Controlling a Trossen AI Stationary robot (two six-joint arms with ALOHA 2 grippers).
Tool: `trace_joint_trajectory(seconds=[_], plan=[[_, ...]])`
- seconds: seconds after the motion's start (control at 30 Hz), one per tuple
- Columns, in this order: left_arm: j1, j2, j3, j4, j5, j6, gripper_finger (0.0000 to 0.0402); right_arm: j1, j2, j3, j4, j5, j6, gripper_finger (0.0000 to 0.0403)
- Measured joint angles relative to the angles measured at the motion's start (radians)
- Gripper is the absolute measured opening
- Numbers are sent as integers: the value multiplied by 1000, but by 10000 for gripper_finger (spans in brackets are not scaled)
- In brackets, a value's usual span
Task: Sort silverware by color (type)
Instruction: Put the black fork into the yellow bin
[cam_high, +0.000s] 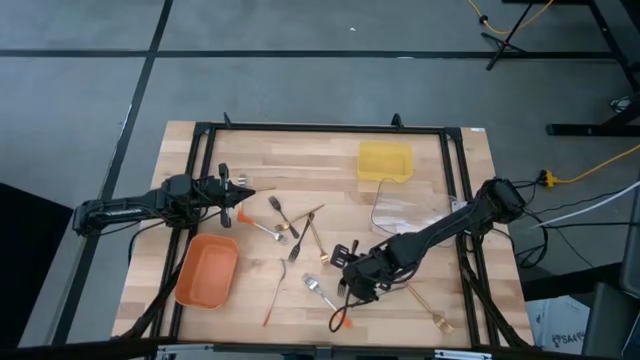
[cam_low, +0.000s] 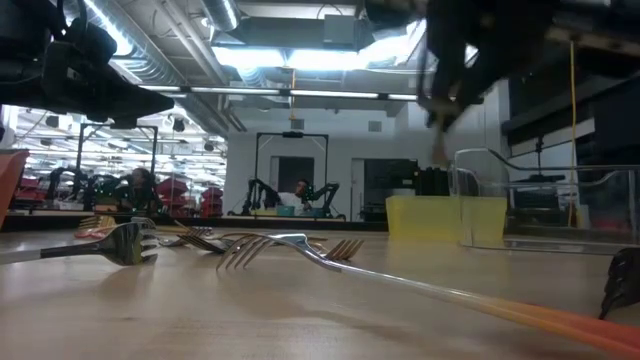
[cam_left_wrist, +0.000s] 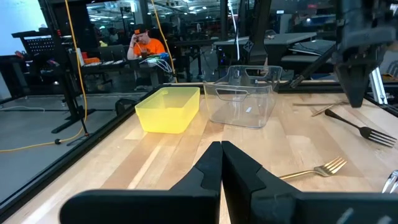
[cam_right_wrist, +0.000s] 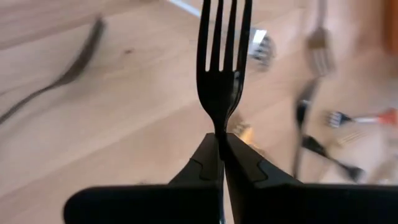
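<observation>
Black tines stand out in the high view: the right gripper (cam_high: 350, 268) sits over the middle of the wooden table (cam_high: 320, 160), closed on a black fork (cam_high: 343, 252). The clear tray (cam_high: 405, 213) lies up and to the right of it, back along the right arm, with the yellow tray (cam_high: 385, 161) beyond that. The orange tray (cam_high: 207, 270) is well to the left of the clear tray, near the left gripper (cam_high: 240, 190), which waits closed and empty. Loose silverware (cam_high: 295, 228) lies scattered between the orange tray and the right gripper.

From table height, a silver fork with an orange handle (cam_low: 330, 262) lies nearest, its length running across the table; the yellow tray (cam_low: 445, 218) and clear tray (cam_low: 540, 205) stand behind it.

Seen from the left wrist, closed fingers (cam_left_wrist: 214, 168) point toward the yellow tray (cam_left_wrist: 169, 109) and clear tray (cam_left_wrist: 242, 102), with a gold fork (cam_left_wrist: 317, 169) lying flat near them.

Seen from the right wrist, the black fork (cam_right_wrist: 222, 56) is pinched by its handle, its long axis running straight out from the gripper (cam_right_wrist: 221, 152), tines forward. Which tray takes the black pieces I cannot tell; the right arm is nearer the clear and yellow ones.
</observation>
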Motion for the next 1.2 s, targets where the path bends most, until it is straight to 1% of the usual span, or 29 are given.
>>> trace_joint_trajectory(seconds=[0.13, 0.27, 0.47, 0.63, 0.87, 1.2], plan=[[0, 0, 0, 0, 0, 0, 0, -18, 0, 58, -30, 87, 0, 1], [0, 0, 0, 0, 0, 0, 0, -68, -1, 120, -109, 113, 0, 1], [0, 0, 0, 0, 0, 0, 0, -187, -2, 191, -234, 168, 23, 1], [0, 0, 0, 0, 0, 0, 0, -309, -2, 217, -335, 204, 30, 1], [0, 0, 0, 0, 0, 0, 0, -487, -2, 218, -441, 206, 49, 1], [0, 0, 0, 0, 0, 0, 0, -734, -3, 202, -454, 205, 37, 1]])
